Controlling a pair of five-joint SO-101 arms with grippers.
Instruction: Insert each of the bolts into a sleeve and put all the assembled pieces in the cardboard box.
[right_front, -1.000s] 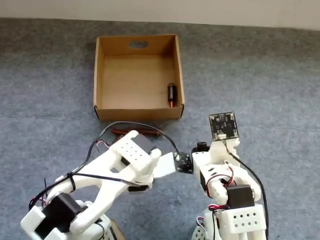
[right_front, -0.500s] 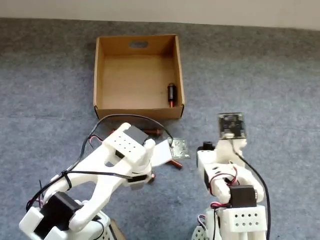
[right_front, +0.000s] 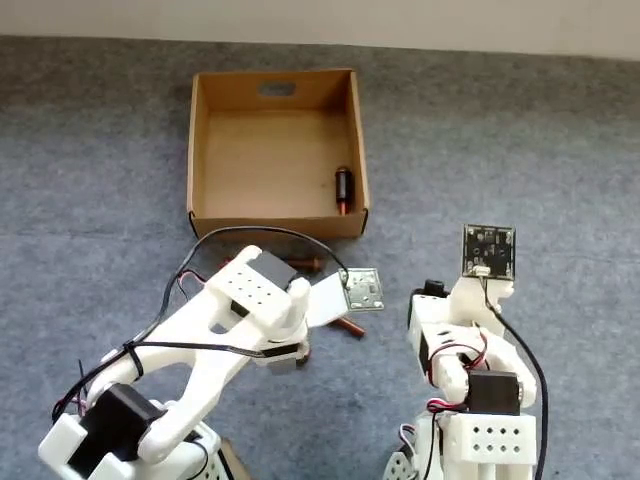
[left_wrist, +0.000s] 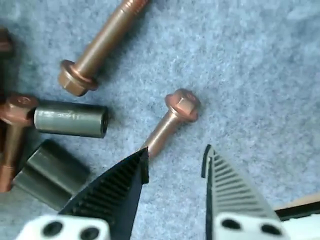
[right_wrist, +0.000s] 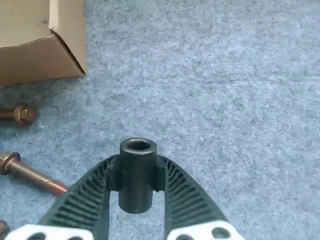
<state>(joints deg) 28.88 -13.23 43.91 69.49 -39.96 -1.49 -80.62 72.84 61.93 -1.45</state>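
The left gripper (left_wrist: 175, 152) hangs low over the grey carpet (left_wrist: 260, 60), jaws apart and nothing between them. One fingertip sits right over the plain end of a loose bolt (left_wrist: 172, 120), which lies flat with its flanged head pointing away from the jaws.

Beside that arm, the right gripper (right_wrist: 136, 165) is clamped on a dark sleeve (right_wrist: 136, 192), open bore facing upward. As I read it, the step in hand is fetching a bolt for that waiting sleeve.

The left arm needs to sidle over a touch so the shank lies squarely between both fingers. Then it must close, lift and bring the tip in line with the bore. A crooked grip would make that lining-up awkward.

Near the loose bolt lie a second bolt (left_wrist: 97, 47) and a spare sleeve (left_wrist: 70, 119). Beyond both arms stands the cardboard box (right_front: 196, 140), with one assembled piece (right_front: 344, 190) lying by a side wall. Most of the job looks undone.
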